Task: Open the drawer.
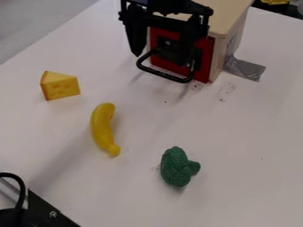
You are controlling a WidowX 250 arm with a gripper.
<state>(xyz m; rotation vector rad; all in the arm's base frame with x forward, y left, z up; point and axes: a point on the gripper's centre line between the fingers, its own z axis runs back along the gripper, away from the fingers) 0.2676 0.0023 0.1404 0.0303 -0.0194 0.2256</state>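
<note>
The gripper (pixel 163 52) hung spread-fingered before the red drawer (pixel 205 58).
The drawer sat in the front of a pale wooden box (pixel 228 14) at the top of the view, its red face about flush with the box; what lay inside was hidden. The gripper covered part of that face, above the looped black handle (pixel 161 75), which stuck out over the white table (pixel 133 195); whether they touched could not be told. Out in front of the drawer lay a yellow cheese wedge (pixel 59 87) to the left, a yellow banana (pixel 102 127) between wedge and broccoli, and the green broccoli (pixel 176 167) nearest the lower edge. Grey tape (pixel 246 69) ran from the box's right side onto the table, and black equipment (pixel 47 213) crossed the lower left corner.
</note>
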